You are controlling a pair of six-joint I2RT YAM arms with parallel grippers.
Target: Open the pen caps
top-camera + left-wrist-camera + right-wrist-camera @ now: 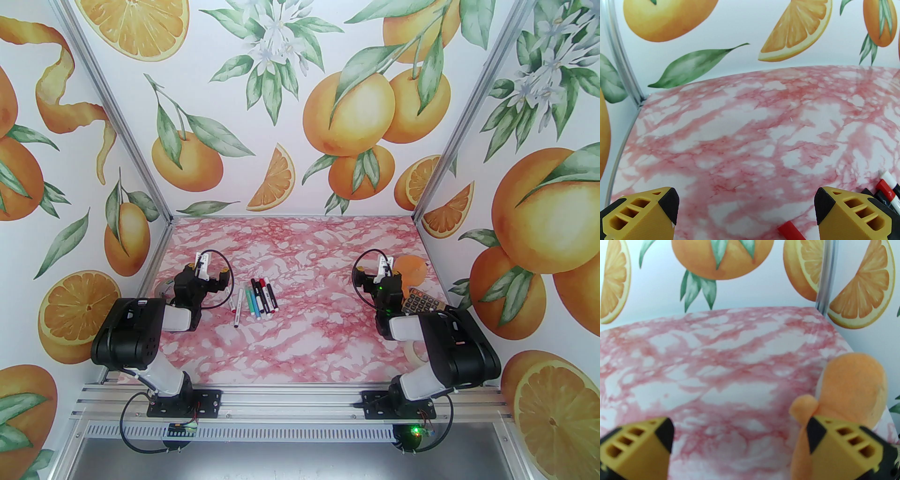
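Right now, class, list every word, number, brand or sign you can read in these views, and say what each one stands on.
No text can be read in these views.
pens: there is faint print on the barrels, too small to read from above; the wrist view shows no legible print either.
calculator: the key markings are too small to read.
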